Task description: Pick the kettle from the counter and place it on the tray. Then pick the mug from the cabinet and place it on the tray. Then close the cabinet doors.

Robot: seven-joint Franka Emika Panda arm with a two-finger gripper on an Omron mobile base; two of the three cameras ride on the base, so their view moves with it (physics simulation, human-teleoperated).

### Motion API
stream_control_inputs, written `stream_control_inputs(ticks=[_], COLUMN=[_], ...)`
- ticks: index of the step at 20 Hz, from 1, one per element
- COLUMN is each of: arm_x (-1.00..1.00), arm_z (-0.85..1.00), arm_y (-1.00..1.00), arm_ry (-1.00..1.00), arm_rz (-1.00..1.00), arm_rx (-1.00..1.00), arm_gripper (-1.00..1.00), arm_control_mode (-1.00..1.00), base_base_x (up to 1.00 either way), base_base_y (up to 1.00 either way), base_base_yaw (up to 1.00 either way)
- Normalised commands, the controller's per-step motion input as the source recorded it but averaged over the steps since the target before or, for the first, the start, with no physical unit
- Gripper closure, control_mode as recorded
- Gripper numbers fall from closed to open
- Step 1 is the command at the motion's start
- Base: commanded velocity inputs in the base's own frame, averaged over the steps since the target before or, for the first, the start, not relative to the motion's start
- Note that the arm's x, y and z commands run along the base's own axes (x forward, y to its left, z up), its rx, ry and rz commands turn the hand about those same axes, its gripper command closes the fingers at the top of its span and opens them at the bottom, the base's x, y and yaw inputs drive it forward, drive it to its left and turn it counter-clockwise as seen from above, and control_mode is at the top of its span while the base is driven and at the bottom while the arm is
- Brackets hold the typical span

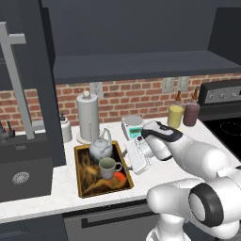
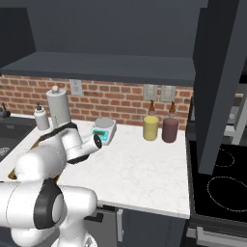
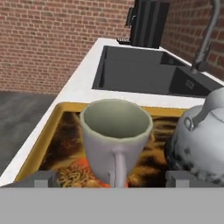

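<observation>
Mug [image 3: 114, 140] on tray [image 3: 41, 144] (kettle [image 3: 201, 140] beside)

Even, soft rendered light, faint shadows, no glare; all views somewhat blurry.

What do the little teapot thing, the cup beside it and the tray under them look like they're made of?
The kettle looks like brushed metal: silver-grey with a soft sheen. The mug seems glazed ceramic, judging by its thick, matte pale grey wall and grey-green inside. The tray is harder to tell: dark, golden-brown rim, painted picture, perhaps lacquered wood.
</observation>
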Motion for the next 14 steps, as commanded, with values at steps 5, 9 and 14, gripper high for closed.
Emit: stream_control_inputs(ticks=[5,9,14], arm_x=[-0.35,-0.45,-0.32], arm_z=[0.50,0.60,0.38], arm_y=[-0.31,-0.42,-0.36], arm_ry=[-0.01,-0.02,0.00], arm_rz=[-0.08,-0.06,-0.12], arm_rx=[0.00,0.00,0.01], arm_gripper=[-1.00,-1.00,-1.00], arm_control_mode=[-1.00,-1.00,-1.00], base_base_x=[0.00,0.00,0.00], base_base_y=[0.00,0.00,0.00], base_base_yaw=[0.00,0.00,0.00])
